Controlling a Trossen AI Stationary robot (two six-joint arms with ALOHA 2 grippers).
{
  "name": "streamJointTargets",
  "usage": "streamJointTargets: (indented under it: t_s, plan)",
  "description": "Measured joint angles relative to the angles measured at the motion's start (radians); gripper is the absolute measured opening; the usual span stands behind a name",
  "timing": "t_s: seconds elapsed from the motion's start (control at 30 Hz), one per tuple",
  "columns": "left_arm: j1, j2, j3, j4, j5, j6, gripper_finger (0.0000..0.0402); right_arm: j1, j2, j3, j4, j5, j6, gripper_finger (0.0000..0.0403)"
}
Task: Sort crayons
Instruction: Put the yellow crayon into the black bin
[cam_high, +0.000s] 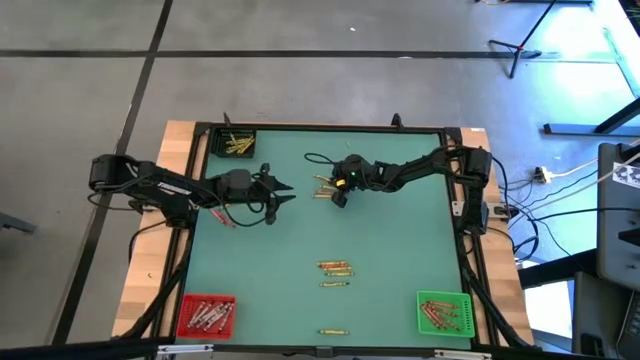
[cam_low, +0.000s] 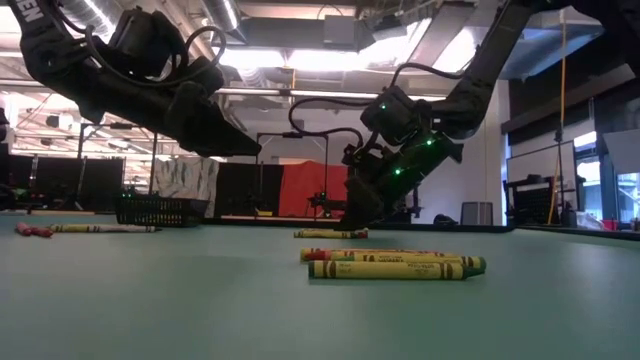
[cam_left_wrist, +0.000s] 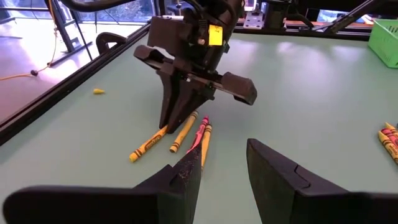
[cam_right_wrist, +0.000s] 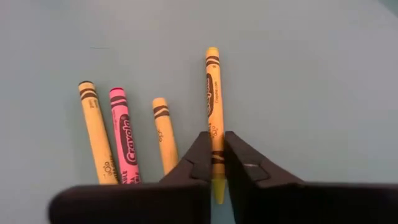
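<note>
While right gripper (cam_right_wrist: 215, 155) jaws pinch yellow crayon (cam_right_wrist: 214, 102) | three crayons (cam_right_wrist: 127, 140) beside | left gripper (cam_left_wrist: 224, 171) spread

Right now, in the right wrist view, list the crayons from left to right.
Yellow crayon → pink crayon → short yellow crayon → long yellow crayon, pinched in the right gripper.

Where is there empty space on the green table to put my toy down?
Bare mat lies between the red bin and the middle crayons, and between those crayons and the green bin. It is crowded up where the right gripper pinches a yellow crayon.
</note>
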Motion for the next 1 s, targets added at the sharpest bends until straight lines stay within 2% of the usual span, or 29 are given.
streamJointTargets:
  t_s: [0.4, 0.7, 0.83, 1.0]
  plan:
    - [0.000, -0.001, 0.000, 0.022, -0.017, -0.001, 0.0112, 0.008, -0.001, -0.003, 0.020, 0.009, -0.037, 0.0007]
    - [0.001, 0.000, 0.000, 0.016, -0.024, 0.026, 0.0164, 0.065, -0.065, -0.007, 0.019, 0.046, -0.107, 0.0005]
    - [0.001, 0.009, 0.000, 0.012, -0.076, 0.049, 0.0168, 0.096, -0.071, -0.006, 0.065, 0.045, -0.115, 0.0008]
    - [0.000, 0.045, 0.000, 0.008, -0.077, 0.131, 0.0167, 0.146, -0.071, -0.006, 0.092, 0.044, -0.135, 0.0004]
